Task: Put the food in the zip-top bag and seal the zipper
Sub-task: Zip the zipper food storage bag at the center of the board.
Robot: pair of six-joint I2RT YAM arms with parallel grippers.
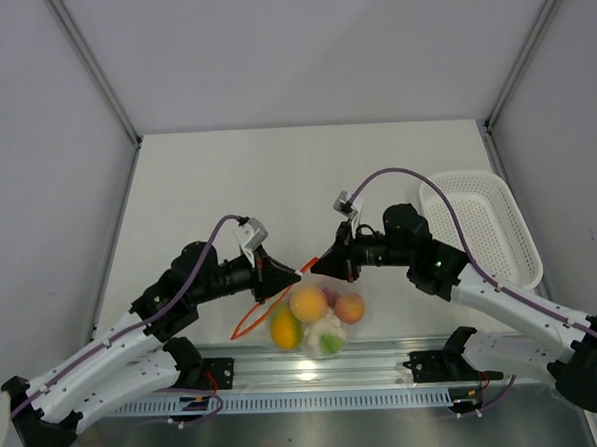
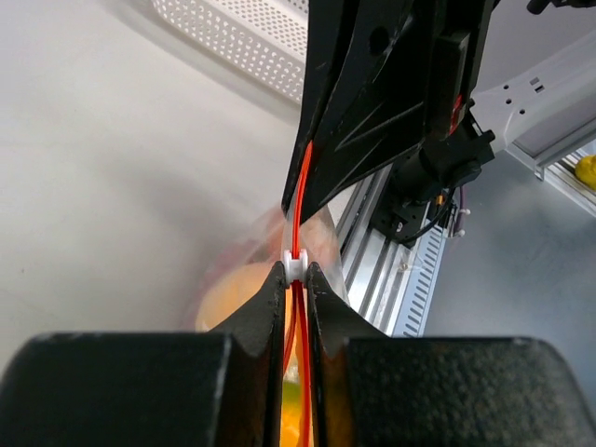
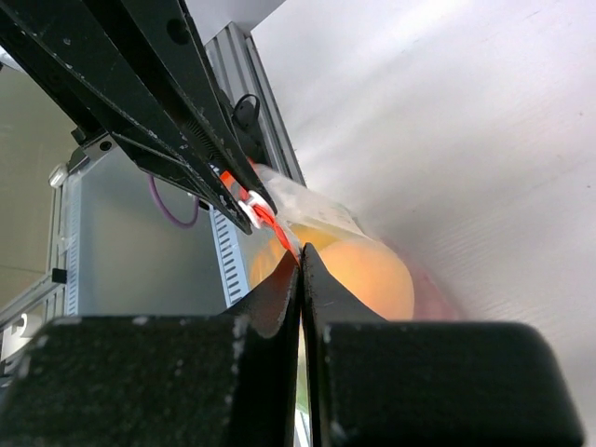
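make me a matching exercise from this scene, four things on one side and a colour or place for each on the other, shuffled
Things:
1. food
2. zipper
3. basket
4. cable

Matches:
A. white, on the right side of the table
B. purple, curved in a loop
C. inside the clear bag
D. red-orange, pinched by the left gripper and the right gripper

Pairs: 1-C, 2-D, 3-A, 4-B

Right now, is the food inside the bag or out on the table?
Inside: the food shows through the clear bag, whose red strip the left end effector and right end effector pinch.
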